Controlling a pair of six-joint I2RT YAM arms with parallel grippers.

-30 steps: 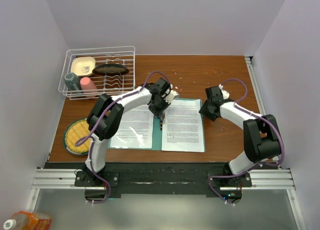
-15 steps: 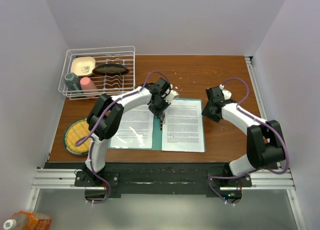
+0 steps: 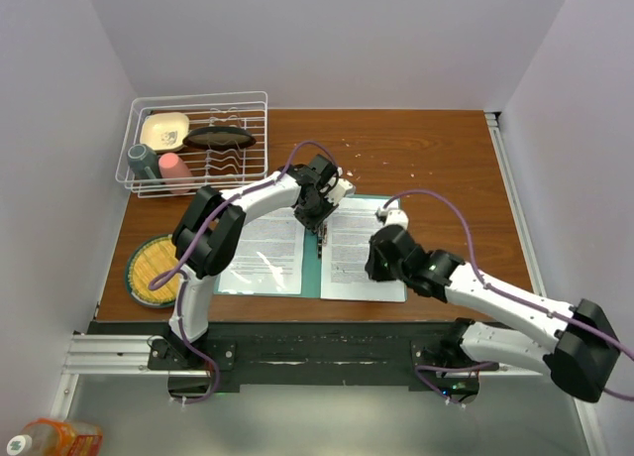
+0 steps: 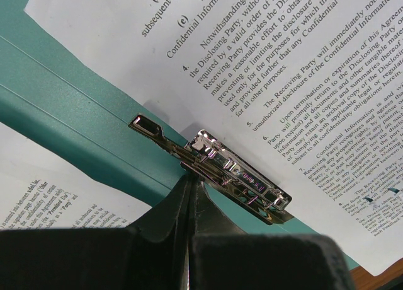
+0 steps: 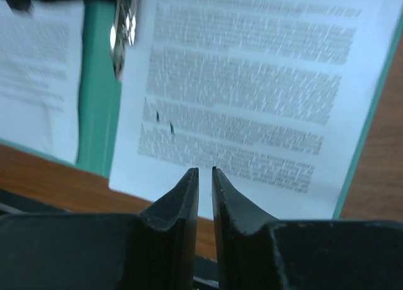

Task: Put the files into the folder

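The teal folder (image 3: pixel 311 270) lies open on the table, with one file (image 3: pixel 263 253) on its left half and another file (image 3: pixel 359 228) on its right half. My left gripper (image 3: pixel 318 218) is shut, its tips (image 4: pixel 189 179) touching the metal clip (image 4: pixel 242 176) at the spine. My right gripper (image 3: pixel 376 263) hovers over the lower part of the right file (image 5: pixel 252 94). Its fingers (image 5: pixel 204 171) stand a thin slit apart with nothing between them. The folder's right edge (image 5: pixel 365 132) shows beside that sheet.
A white dish rack (image 3: pixel 198 144) with cups and dishes stands at the back left. A yellow plate (image 3: pixel 154 270) lies at the front left. Crumbs (image 3: pixel 357 144) are scattered on the wood behind the folder. The black rail (image 3: pixel 317 342) runs along the near edge.
My right arm has swung from the folder's far right edge towards the near side and now lies low over the right file's lower part. My left gripper has not moved.
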